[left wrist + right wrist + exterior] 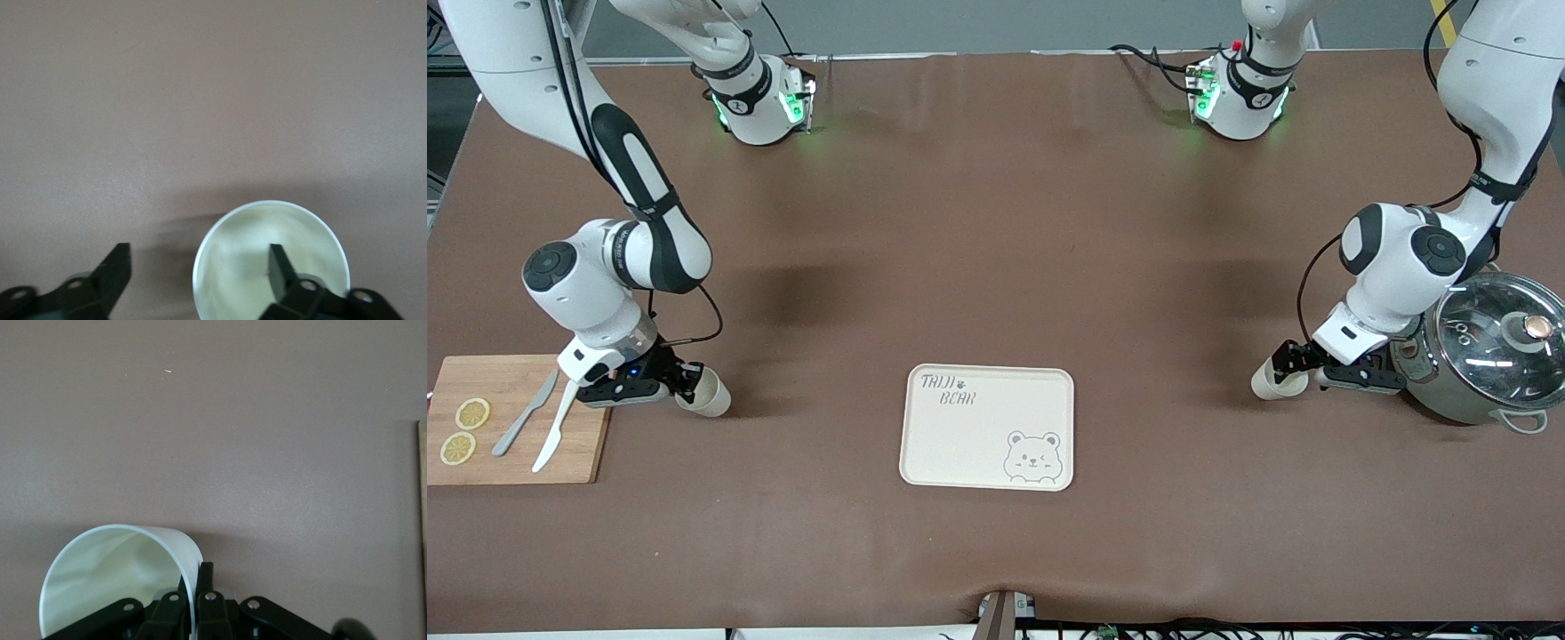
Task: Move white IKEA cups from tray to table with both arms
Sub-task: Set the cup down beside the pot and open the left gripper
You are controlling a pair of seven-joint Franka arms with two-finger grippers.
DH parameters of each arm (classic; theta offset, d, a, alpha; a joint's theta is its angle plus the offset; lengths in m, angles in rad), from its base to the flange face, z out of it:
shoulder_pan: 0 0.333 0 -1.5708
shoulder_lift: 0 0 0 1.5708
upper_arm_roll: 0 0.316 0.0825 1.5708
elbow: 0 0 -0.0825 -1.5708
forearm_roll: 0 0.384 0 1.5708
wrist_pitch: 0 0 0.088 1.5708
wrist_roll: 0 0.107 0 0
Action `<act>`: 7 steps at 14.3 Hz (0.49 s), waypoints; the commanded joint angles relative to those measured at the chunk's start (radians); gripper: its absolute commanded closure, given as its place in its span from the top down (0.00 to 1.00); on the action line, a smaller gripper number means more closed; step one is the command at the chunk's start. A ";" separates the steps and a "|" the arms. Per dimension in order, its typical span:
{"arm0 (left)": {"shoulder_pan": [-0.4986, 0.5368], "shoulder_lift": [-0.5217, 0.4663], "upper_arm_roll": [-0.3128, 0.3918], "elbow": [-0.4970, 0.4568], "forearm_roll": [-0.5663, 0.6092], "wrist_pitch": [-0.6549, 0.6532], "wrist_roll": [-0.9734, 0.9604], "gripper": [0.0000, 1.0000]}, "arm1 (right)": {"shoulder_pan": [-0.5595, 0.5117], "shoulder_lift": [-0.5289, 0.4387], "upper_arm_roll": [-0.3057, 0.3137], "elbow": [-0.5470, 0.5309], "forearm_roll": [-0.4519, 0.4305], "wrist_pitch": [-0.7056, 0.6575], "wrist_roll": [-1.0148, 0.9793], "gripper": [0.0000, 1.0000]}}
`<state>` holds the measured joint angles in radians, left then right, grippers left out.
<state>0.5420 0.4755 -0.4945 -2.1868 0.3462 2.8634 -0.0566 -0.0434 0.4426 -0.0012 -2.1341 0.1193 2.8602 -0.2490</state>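
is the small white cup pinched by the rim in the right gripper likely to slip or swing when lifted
Probably rigid: the small off-white handleless cup keeps its round shape under the right gripper. Its smooth wall may slip. Held by one rim wall, it could pivot.

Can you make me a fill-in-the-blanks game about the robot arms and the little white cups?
1. The right end effector is pinching the wall of a white ____.
2. The left end effector is ____, with one finger inside its cup.
3. The tray has a drawing of a ____ on it.
4. The two lemon slices lie on the wooden ____.

Missing words: cup; open; bear; board
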 commanded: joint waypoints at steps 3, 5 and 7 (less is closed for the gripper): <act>-0.013 0.006 0.013 0.021 0.033 0.008 -0.028 1.00 | -0.007 0.008 0.018 -0.012 0.040 0.040 -0.030 0.00; -0.011 -0.008 0.011 0.044 0.033 -0.037 -0.028 1.00 | -0.007 0.019 0.021 -0.012 0.040 0.062 -0.030 0.00; -0.013 -0.032 0.002 0.111 0.033 -0.186 -0.035 1.00 | -0.007 0.021 0.021 -0.012 0.039 0.064 -0.030 0.00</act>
<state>0.5414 0.4736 -0.4942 -2.1378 0.3462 2.7988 -0.0566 -0.0434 0.4625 0.0075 -2.1346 0.1202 2.8991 -0.2490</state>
